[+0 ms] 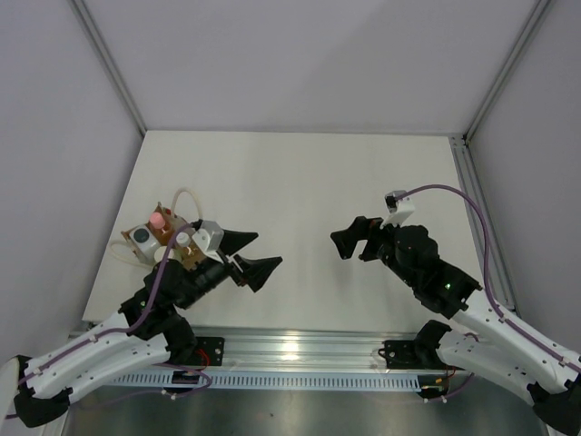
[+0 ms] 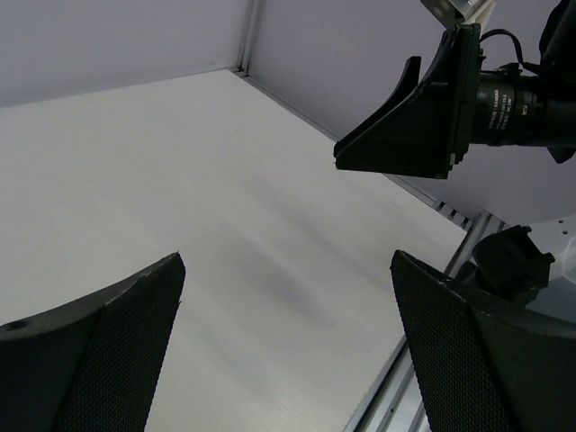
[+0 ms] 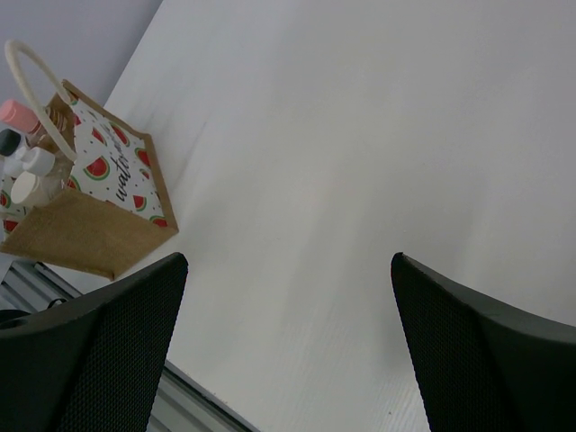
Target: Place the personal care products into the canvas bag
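The canvas bag stands upright at the table's near left, partly hidden by my left arm. In the right wrist view it is tan with a watermelon-print outer face and a cream loop handle. Several bottles stand inside it, only their tops showing: a pink cap, a dark cap and two white caps. My left gripper is open and empty, just right of the bag and pointing away from it; its view holds only bare table between the fingers. My right gripper is open and empty at mid-right, facing left.
The white table is walled by grey panels on three sides. A metal rail runs along the near edge. My right gripper also shows in the left wrist view, held above the table.
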Motion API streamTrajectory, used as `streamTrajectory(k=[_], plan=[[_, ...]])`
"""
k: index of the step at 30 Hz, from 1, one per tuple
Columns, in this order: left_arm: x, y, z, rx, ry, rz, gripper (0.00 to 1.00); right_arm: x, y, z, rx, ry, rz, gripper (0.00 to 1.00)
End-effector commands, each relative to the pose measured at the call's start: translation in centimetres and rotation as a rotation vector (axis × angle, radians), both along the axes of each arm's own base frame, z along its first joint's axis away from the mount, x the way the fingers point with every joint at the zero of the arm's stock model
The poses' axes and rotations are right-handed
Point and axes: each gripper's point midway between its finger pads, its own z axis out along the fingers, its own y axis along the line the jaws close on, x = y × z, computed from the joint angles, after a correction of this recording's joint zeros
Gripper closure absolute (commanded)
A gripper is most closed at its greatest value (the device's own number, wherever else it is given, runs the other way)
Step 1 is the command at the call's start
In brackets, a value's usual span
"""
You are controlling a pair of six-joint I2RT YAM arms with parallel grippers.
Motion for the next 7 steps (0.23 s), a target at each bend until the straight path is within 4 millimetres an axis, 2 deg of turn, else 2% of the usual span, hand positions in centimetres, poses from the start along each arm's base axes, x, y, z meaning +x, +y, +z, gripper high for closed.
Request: streamTrajectory(k=[1, 7], plan=[[-0.05, 0.37, 0.71, -0.02, -0.033, 0.013, 0.01, 0.42, 0.0, 1.74, 0.021, -0.049, -0.013, 0.01], [0.39, 0.37, 0.34, 0.002, -0.028, 0.033, 0.01, 0.52, 0.54, 1.53, 0.026, -0.039, 0.0, 0.0]])
